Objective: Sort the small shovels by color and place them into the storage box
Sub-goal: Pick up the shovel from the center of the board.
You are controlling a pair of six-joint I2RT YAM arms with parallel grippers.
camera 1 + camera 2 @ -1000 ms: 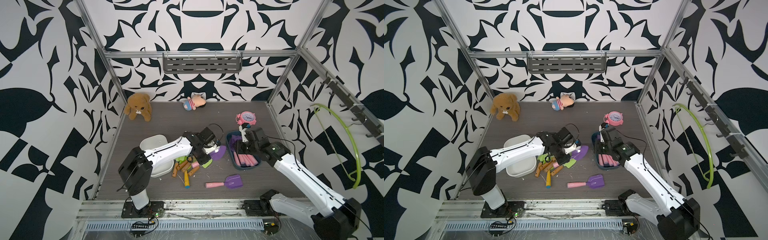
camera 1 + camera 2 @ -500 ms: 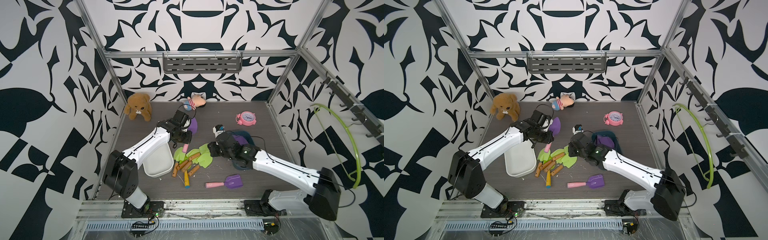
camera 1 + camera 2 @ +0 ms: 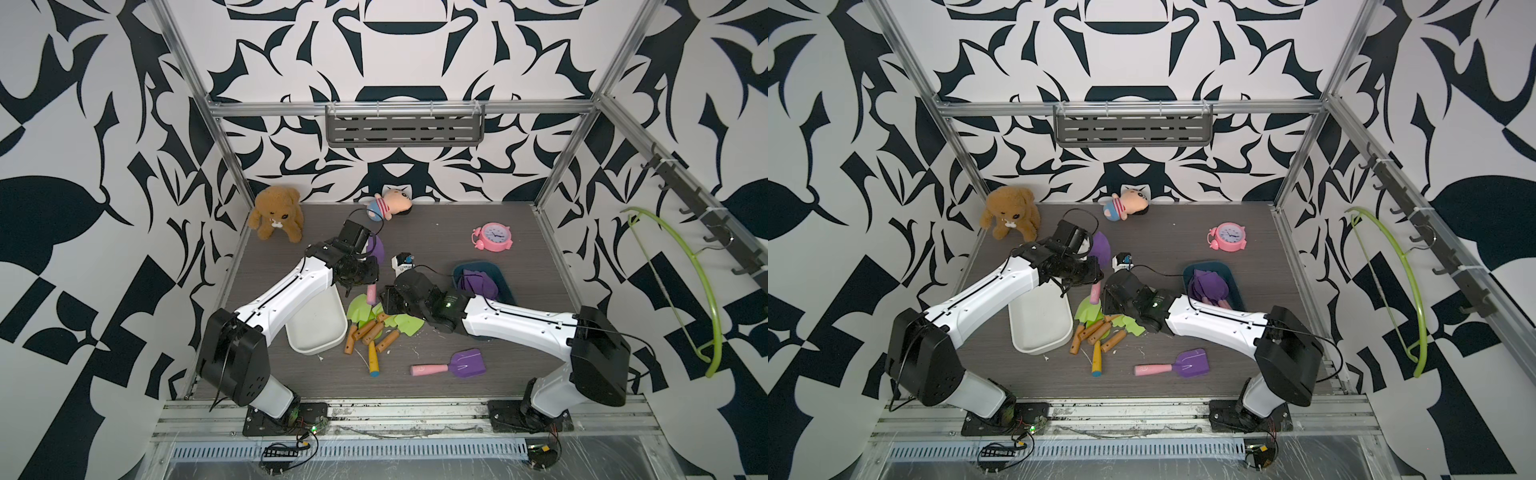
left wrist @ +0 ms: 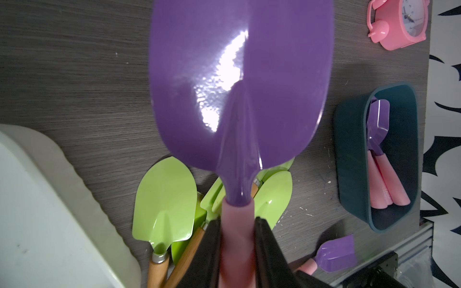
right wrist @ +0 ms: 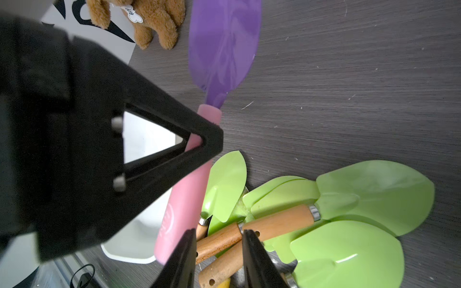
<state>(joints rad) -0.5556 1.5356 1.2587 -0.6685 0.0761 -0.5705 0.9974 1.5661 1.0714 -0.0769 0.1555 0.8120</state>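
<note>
The white oblong plastic tub [image 3: 318, 332] lies just beside the left pincer [image 4: 237, 222] and looks empty, so it is probably meant for the green set. Back along the arm from the right pincer [image 5: 218, 232], the dark teal plastic bin [image 4: 349, 154] holds purple blades with pink handles, so purple evidently goes there. The heap of lime-green shovels with brown wooden handles [image 5: 369, 192] lies directly under the right pincer, unsorted. The left pincer clamps the large purple shovel with a pink handle [image 4: 237, 74] near the blade's neck. This leaves the handle's end free just beside the right pincer, apparently for a handover. The right pincer stands narrowly parted and empty. A small flat-bladed purple shovel [image 3: 467, 363] lies well apart from both.
</note>
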